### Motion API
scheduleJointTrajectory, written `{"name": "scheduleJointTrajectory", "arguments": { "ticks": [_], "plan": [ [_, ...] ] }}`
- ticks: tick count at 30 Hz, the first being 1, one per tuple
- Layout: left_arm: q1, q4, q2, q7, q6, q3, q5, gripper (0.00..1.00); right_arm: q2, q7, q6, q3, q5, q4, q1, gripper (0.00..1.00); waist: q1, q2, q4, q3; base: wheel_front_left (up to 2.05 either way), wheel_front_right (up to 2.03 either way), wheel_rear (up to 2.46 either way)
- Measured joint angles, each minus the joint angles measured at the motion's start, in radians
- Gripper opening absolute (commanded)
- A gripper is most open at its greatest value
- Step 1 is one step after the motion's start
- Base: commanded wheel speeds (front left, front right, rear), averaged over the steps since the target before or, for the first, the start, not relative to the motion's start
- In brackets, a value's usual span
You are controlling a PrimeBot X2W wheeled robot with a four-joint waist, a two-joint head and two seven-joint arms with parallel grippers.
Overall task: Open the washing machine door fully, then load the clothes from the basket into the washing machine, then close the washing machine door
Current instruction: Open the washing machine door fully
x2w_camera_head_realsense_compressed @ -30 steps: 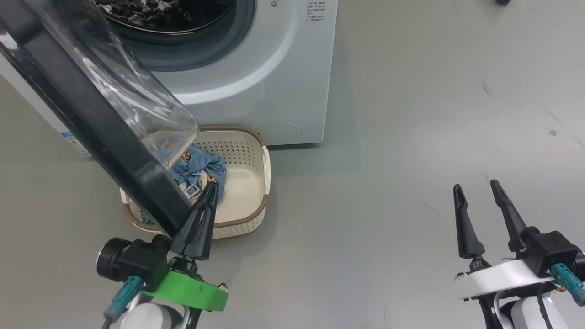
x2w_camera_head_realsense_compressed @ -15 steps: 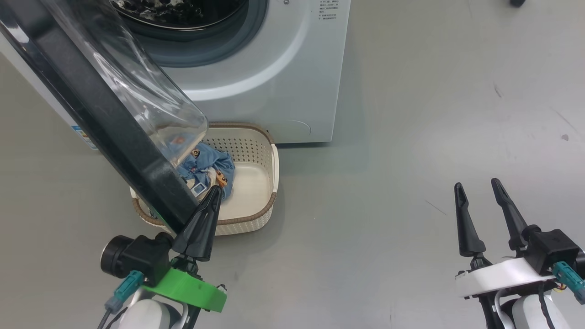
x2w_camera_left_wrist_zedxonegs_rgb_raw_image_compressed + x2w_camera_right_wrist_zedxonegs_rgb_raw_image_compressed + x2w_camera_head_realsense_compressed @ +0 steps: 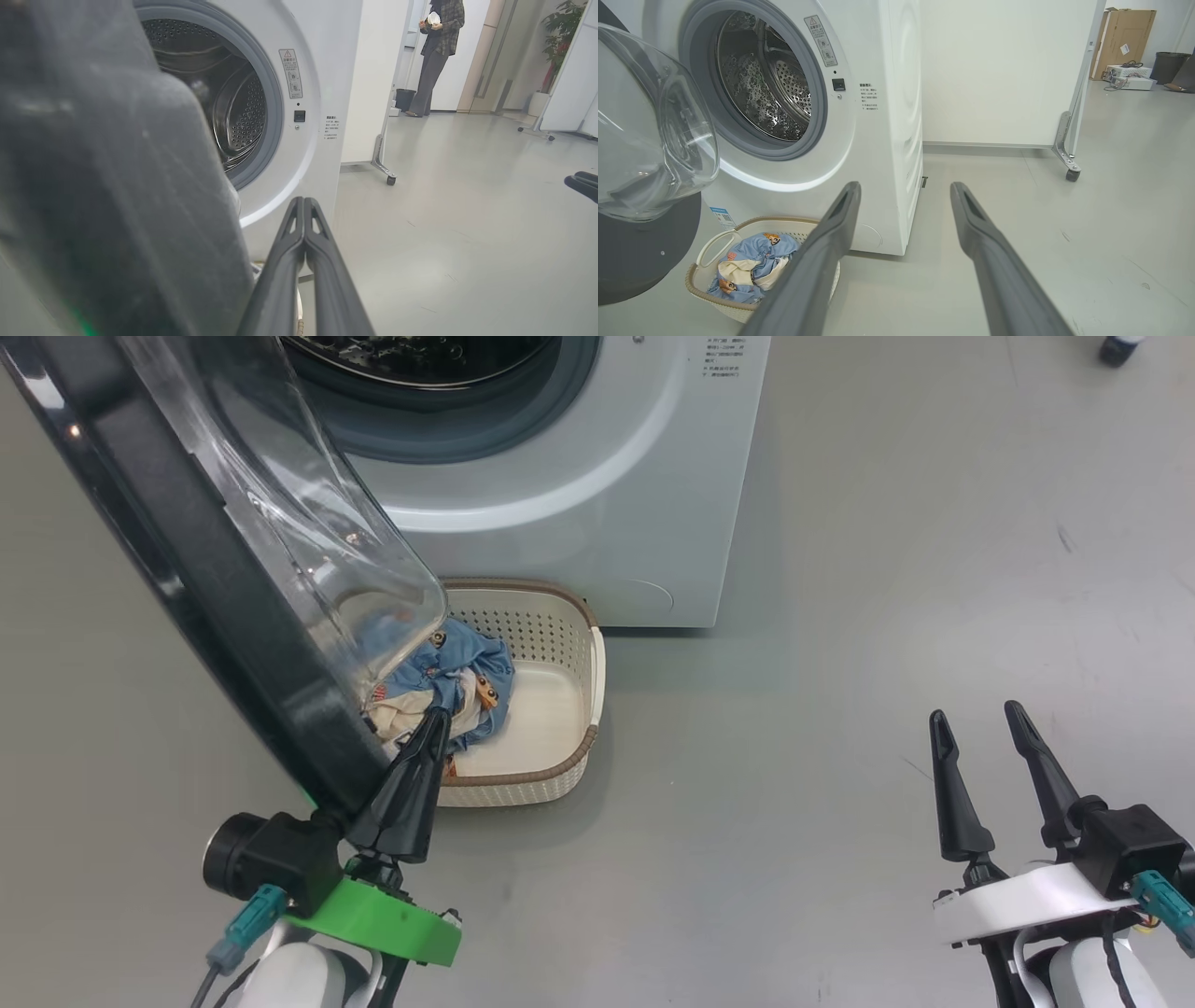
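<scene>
Our left end effector (image 3: 435,717), shut on nothing, lies along the inner side of the washing machine door (image 3: 233,616) near its lower edge. We judge the opening step is in hand: the door stands ajar, not fully swung. Next we would push it wider. The clothes (image 3: 467,667) sit in the basket (image 3: 551,784) on the floor (image 3: 840,709) at the washing machine's (image 3: 579,504) foot, partly beneath the door. Our right end effector (image 3: 975,713) hangs open over open floor, room all round.
</scene>
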Motion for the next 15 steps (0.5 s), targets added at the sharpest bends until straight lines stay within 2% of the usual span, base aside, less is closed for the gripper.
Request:
{"name": "scheduleJointTrajectory", "arguments": {
  "ticks": [15],
  "plan": [
    [0.019,-0.021,-0.004,-0.001,0.002,0.05,-0.011,0.0,0.002,0.0,0.015,0.005,-0.01,0.007,-0.002,1.0,0.0,0.0,0.045,0.013,0.0,0.0,0.0]
  ]
}}
